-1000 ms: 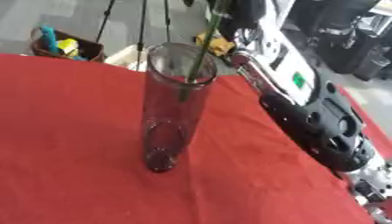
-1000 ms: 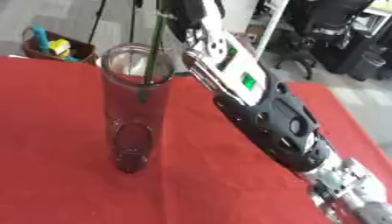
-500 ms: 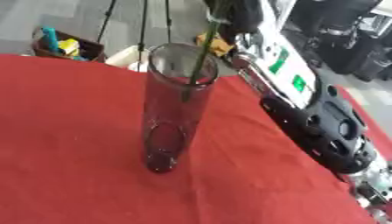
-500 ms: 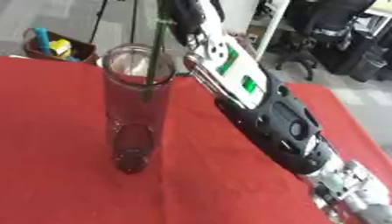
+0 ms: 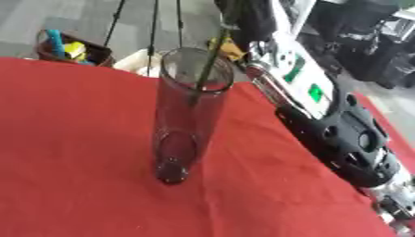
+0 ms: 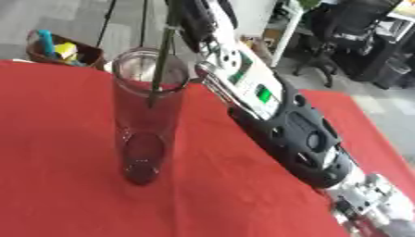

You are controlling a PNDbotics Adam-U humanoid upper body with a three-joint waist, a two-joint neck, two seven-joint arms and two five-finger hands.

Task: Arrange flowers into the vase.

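A tall clear glass vase (image 5: 189, 121) stands upright on the red tablecloth (image 5: 73, 152). A thin green flower stem (image 5: 208, 65) slants down through its mouth, and the lower end hangs in the upper part of the vase. My right arm (image 5: 336, 134) runs from the lower right up to the top edge. There my dark right hand (image 6: 193, 21) is closed on the stem above the vase, partly cut off by the frame. The flower's head is out of view. My left hand shows in neither view.
Beyond the table's far edge a brown basket (image 5: 71, 49) holds blue and yellow things. Tripod legs (image 5: 154, 28) stand behind the vase. Black office chairs (image 6: 356, 41) are at the upper right. Red cloth lies bare to the left of the vase and in front of it.
The whole picture has shifted a little, so the camera moved. The stem stays inside the vase's mouth at about the same depth, still held by my right hand.
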